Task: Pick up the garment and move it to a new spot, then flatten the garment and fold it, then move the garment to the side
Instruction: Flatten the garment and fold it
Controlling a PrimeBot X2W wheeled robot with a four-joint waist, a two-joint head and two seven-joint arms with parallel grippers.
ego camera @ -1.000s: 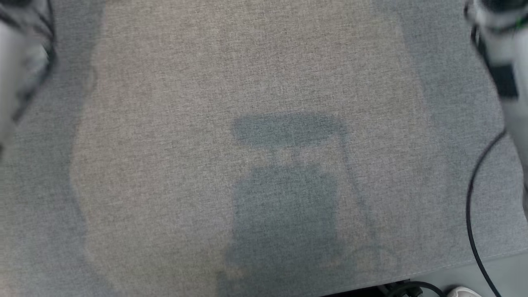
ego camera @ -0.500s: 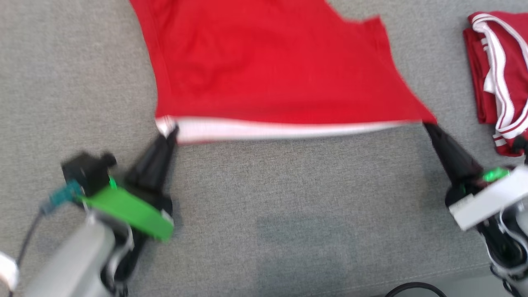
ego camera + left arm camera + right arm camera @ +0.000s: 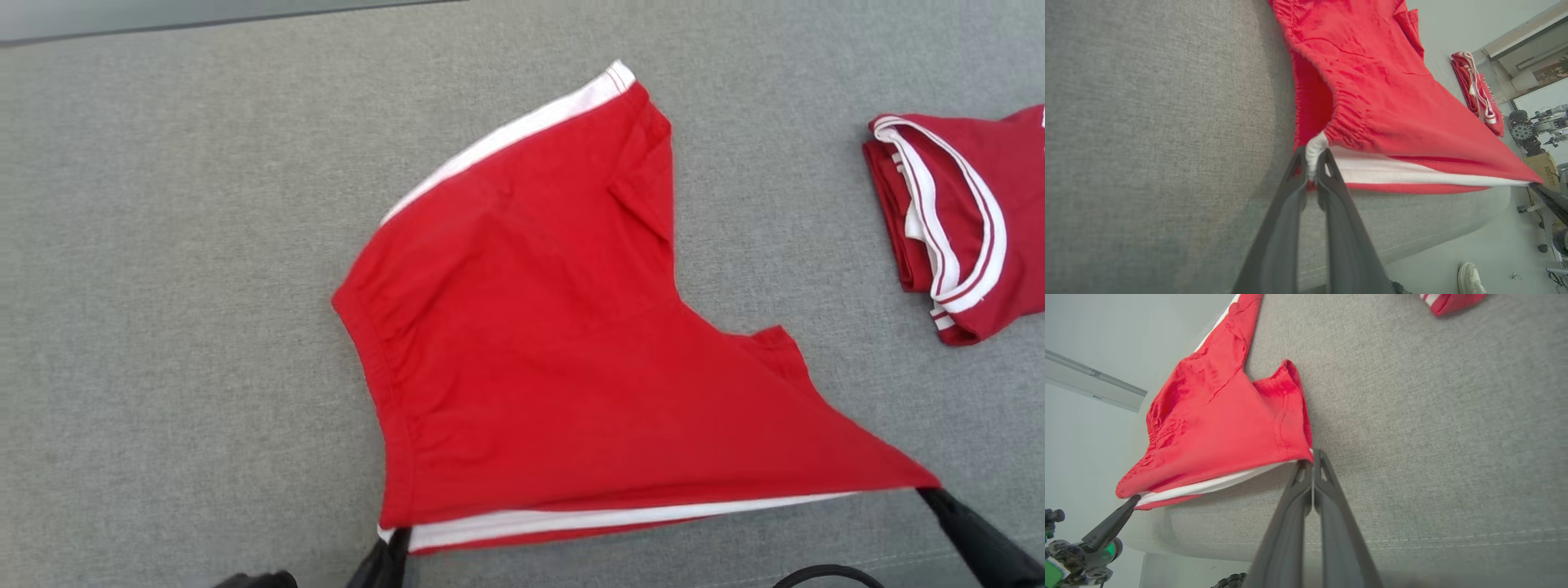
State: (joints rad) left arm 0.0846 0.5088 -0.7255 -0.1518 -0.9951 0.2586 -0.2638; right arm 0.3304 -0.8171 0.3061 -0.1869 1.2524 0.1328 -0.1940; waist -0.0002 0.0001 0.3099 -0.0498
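The garment (image 3: pixel 563 351) is a pair of red shorts with white side stripes, stretched over the grey cushion. Its near edge is lifted taut between both grippers. My left gripper (image 3: pixel 397 539) is shut on the waistband corner at the white stripe; in the left wrist view this gripper (image 3: pixel 1312 163) pinches the white fabric of the garment (image 3: pixel 1372 94). My right gripper (image 3: pixel 927 492) is shut on the hem corner at the lower right; in the right wrist view it (image 3: pixel 1312 455) holds the tip of the garment (image 3: pixel 1220 428). The far leg lies flat on the cushion.
A second red garment with white trim (image 3: pixel 955 220) lies folded at the right edge. The grey cushion (image 3: pixel 163 286) has free room to the left. Its front edge runs just behind the grippers, with a black cable (image 3: pixel 824 574) there. A white shoe (image 3: pixel 1470 277) is on the floor.
The head camera has tilted up, so the whole picture shifted: bare cushion first, then garment and grippers. Against the folded garment, the held edge now sits nearer the cushion's front. Both grips stay shut.
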